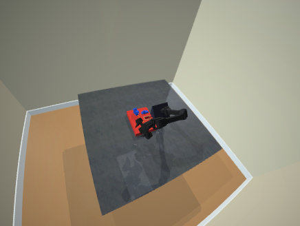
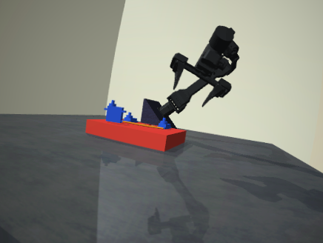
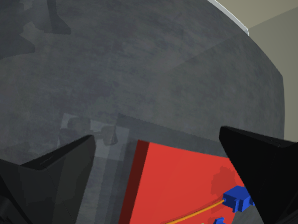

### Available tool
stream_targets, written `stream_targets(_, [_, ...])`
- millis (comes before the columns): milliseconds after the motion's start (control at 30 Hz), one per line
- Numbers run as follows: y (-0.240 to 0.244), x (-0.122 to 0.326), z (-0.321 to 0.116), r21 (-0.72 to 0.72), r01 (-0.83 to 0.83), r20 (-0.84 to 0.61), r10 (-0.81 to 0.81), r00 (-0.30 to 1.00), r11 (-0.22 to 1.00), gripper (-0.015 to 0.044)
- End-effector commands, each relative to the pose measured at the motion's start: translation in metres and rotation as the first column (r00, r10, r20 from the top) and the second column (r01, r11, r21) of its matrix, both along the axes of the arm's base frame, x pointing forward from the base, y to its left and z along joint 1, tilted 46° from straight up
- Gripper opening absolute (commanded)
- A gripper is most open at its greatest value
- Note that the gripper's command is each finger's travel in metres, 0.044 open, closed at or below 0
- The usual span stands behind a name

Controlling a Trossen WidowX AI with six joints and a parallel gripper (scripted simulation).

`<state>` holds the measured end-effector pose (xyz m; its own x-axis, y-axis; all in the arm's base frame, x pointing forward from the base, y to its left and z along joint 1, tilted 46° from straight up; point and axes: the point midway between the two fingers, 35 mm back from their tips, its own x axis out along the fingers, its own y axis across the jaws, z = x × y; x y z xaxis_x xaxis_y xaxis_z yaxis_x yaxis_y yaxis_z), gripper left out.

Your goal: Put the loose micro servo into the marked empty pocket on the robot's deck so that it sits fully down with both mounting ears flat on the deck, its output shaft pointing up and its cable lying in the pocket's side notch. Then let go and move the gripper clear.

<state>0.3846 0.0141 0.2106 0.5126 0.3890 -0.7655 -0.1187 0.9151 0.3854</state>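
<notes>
The loose blue micro servo (image 1: 136, 111) (image 2: 115, 113) stands upright on top of the red deck (image 1: 132, 118) (image 2: 127, 134) (image 3: 175, 175), shaft end up, near one end. Its orange cable (image 2: 142, 124) (image 3: 202, 209) runs along the deck. The marked pocket (image 1: 147, 118) shows as a small outlined patch, with no servo seen in it. Low blue seated servos show beside it, one (image 1: 144, 112) (image 2: 130, 118) near the loose servo and one (image 2: 164, 124) towards the other end. My gripper (image 1: 143, 129) (image 2: 189, 97) (image 3: 160, 137) is open and empty, high above the deck; it partly hides the deck in the top view.
The dark base block (image 1: 158, 109) (image 2: 150, 112) of the arm stands right behind the deck. The deck rests on the dark grey table top (image 1: 103, 114) (image 2: 55, 167) (image 3: 150, 65). In the wrist view, the right finger partly covers the deck beside a blue servo.
</notes>
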Motion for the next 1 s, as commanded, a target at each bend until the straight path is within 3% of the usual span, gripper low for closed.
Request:
stream_targets(0, [-0.015, -0.001, -0.020, 0.040, 0.068, -0.093, -0.064, 0.994, 0.997, 0.0440])
stream_targets(467, [-0.074, -0.016, -0.089, 0.132, 0.375, -0.435, -0.287, 0.854, 0.917, 0.0440])
stream_targets(967, [-0.126, -0.054, -0.152, 0.127, 0.685, -0.748, -0.385, 0.541, 0.717, 0.0440])
